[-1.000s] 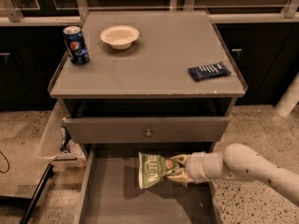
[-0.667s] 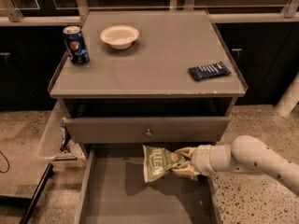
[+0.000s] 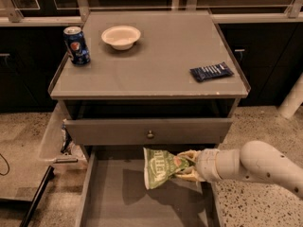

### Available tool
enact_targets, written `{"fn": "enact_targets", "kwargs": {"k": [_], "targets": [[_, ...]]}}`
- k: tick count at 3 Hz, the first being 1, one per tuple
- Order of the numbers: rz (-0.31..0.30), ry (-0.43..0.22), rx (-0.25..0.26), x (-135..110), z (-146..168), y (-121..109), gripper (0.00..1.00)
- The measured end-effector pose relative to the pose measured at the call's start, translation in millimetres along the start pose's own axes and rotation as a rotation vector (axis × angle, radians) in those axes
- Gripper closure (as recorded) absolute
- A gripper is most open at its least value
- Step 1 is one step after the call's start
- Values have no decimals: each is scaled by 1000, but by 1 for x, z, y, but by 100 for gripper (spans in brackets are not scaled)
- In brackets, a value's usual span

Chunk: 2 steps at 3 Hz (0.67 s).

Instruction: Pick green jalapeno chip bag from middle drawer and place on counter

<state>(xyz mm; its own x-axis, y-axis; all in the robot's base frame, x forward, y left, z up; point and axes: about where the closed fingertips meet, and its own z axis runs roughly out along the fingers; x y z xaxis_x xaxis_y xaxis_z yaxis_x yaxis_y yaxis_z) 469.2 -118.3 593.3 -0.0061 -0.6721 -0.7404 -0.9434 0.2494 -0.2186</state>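
Note:
The green jalapeno chip bag (image 3: 161,166) hangs above the open middle drawer (image 3: 118,197), just below the grey drawer front with the round knob (image 3: 150,134). My gripper (image 3: 185,167) comes in from the right on a white arm and is shut on the bag's right end, holding it clear of the drawer floor. The bag casts a shadow on the tray. The counter (image 3: 161,60) lies above, flat and grey.
On the counter stand a blue soda can (image 3: 76,45) at back left, a white bowl (image 3: 121,36) beside it, and a dark blue snack wrapper (image 3: 211,72) at right. A side bin with clutter (image 3: 64,143) hangs left of the cabinet.
The gripper has lifted the bag up and to the right, nearer the drawer front. The arm has drawn back toward the right.

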Motion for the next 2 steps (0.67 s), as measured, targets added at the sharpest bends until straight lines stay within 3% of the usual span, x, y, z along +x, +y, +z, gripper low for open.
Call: {"fn": "enact_targets", "kwargs": {"k": [1, 2], "targets": [[-100, 24, 57, -44, -33, 7, 100], [-166, 54, 125, -88, -68, -7, 100]]}}
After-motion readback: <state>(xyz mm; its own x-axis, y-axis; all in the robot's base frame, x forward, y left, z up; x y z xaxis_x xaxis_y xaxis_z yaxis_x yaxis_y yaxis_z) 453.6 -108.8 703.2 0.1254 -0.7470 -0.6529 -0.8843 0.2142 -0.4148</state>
